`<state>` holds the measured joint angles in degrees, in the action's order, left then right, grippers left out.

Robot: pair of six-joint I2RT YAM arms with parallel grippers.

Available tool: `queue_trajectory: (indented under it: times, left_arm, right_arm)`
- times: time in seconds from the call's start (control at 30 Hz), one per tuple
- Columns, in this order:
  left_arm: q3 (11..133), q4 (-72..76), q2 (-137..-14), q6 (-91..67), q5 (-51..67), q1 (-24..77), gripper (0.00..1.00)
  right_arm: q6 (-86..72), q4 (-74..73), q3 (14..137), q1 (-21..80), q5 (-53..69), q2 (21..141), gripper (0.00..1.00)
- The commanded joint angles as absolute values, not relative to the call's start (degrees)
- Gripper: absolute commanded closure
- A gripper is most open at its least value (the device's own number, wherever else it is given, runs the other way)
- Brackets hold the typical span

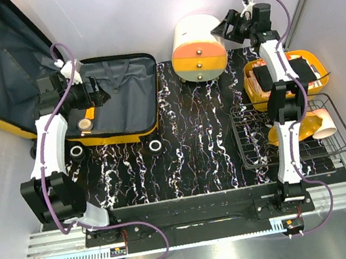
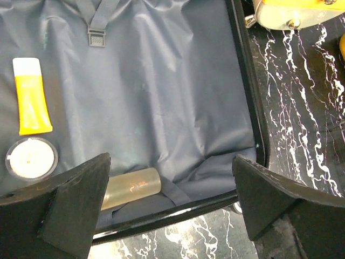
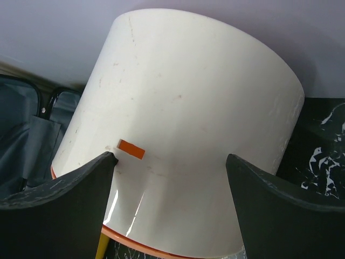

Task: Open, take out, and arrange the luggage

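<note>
Hovering my left gripper (image 2: 171, 164) wide open, empty, over the luggage (image 1: 125, 101), unzipped at left of table (image 1: 194, 139); my right gripper (image 3: 170, 162), also spread empty, faces a white cabinet (image 3: 188, 97).

The black, white-veined table (image 1: 189, 147) carries a round white drawer cabinet (image 1: 197, 45) at its far edge. The open yellow luggage (image 1: 122, 101) lies left of the cabinet. A yellow basket (image 1: 251, 86) and a wire basket (image 1: 256, 149) sit to its right.
</note>
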<state>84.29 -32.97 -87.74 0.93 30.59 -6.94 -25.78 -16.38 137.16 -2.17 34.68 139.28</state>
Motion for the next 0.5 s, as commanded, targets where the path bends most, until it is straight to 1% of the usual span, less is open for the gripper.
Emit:
queue_trajectory:
  times: [0.0,0.03,0.2,0.3,0.33,0.4,0.43,0.47]
  left_arm:
    - [83.2,-27.7,-83.7,0.7,31.1,-8.5,0.01]
    - [83.3,-28.1,-83.7,3.5,32.2,-8.8,0.01]
    - [82.7,-27.5,-83.1,3.8,35.5,-10.5,0.01]
    - [81.5,-24.2,-81.7,3.7,36.2,-10.5,0.01]
    - [81.1,-23.3,-80.6,4.0,36.5,-10.5,0.01]
    - [78.7,-18.8,-79.1,2.7,34.2,-10.5,0.01]
    - [77.8,-17.0,-77.4,1.8,32.8,-10.5,0.01]
    - [76.9,-13.7,-76.5,1.2,31.7,-10.6,0.01]
  right_arm:
    - [-23.6,-17.0,140.2,-0.3,36.3,143.2,0.12]
    - [-21.6,-15.7,141.3,-0.3,35.6,143.3,0.12]
    - [-16.4,-14.2,145.4,1.2,33.3,141.8,0.08]
    - [-10.4,-12.1,143.6,1.1,31.6,137.1,0.01]
    - [-6.4,-8.8,139.9,0.9,34.5,135.3,0.0]
    - [-5.0,-0.7,131.2,0.5,36.9,126.6,0.0]
    - [-4.5,11.7,120.0,0.4,36.6,123.0,0.0]
    - [-4.3,17.3,114.7,0.6,36.1,116.6,0.0]
